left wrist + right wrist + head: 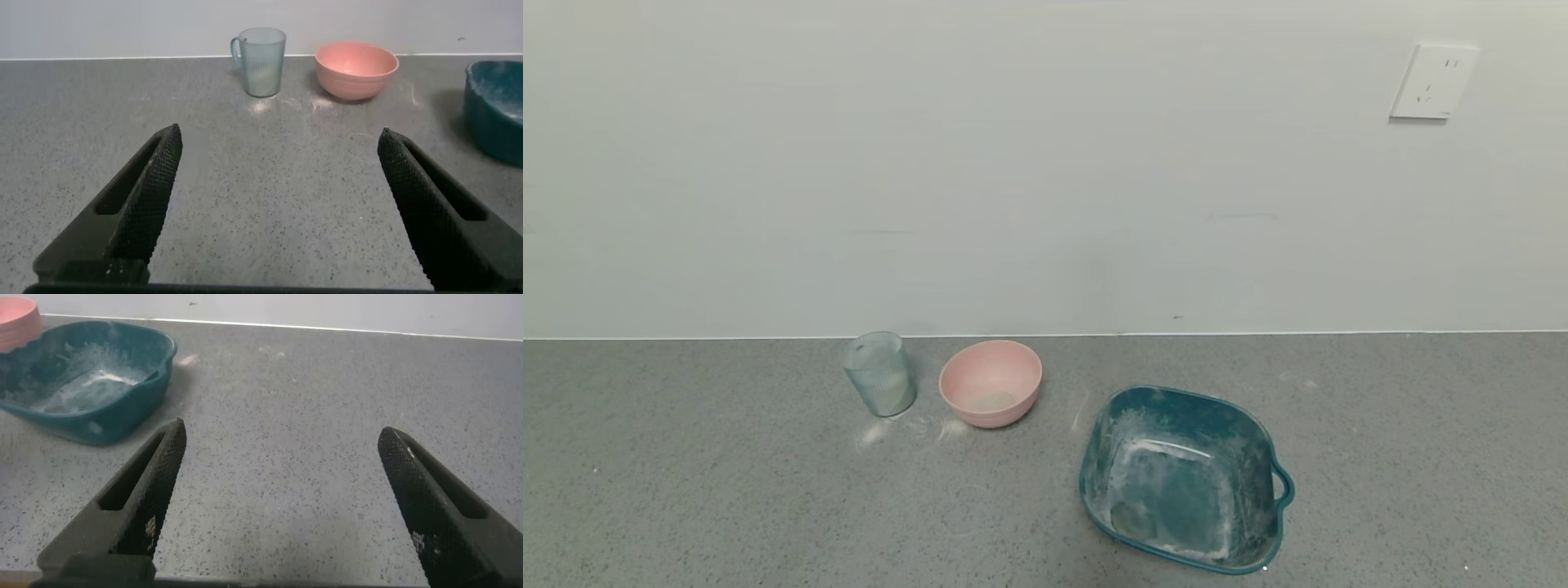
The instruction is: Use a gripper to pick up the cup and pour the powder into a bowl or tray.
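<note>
The translucent blue-grey ribbed cup (880,374) stands upright near the wall, also seen in the left wrist view (263,61). Just to its right sits the pink bowl (991,382) (357,69) with a little greyish powder (995,400) in its bottom. The teal tray (1186,478) (86,376), smeared white, lies nearer and further right. My left gripper (278,143) is open with nothing between its fingers, well short of the cup. My right gripper (282,437) is open over bare counter beside the tray. Neither gripper shows in the head view.
Spilled white powder (874,433) streaks the grey speckled counter in front of the cup and bowl. A wall runs close behind them, with a socket (1433,82) at upper right. Open counter lies to the left and right of the objects.
</note>
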Action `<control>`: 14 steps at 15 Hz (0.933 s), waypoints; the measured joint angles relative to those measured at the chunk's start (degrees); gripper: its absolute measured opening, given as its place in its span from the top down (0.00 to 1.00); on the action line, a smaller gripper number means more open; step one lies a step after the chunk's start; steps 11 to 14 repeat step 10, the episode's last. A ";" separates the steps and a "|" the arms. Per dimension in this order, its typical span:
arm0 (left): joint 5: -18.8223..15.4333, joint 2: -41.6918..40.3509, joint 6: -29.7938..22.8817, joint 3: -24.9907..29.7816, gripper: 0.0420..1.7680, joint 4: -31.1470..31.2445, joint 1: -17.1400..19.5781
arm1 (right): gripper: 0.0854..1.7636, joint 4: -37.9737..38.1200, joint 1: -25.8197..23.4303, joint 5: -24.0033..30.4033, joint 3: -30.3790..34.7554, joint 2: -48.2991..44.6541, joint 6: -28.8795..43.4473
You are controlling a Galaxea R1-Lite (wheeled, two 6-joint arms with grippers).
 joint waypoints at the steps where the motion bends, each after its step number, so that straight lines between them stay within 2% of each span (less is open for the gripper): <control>1: 0.39 0.00 0.24 0.59 0.03 -0.15 0.00 | 0.03 0.00 0.00 0.00 0.00 0.00 0.00; 3: 0.50 0.00 0.79 1.07 0.03 2.19 0.00 | 0.03 -0.02 0.00 0.00 0.00 0.00 0.00; 14: 0.63 0.00 0.56 1.22 0.03 2.08 0.00 | 0.03 -0.06 0.00 -0.07 0.00 0.00 -0.04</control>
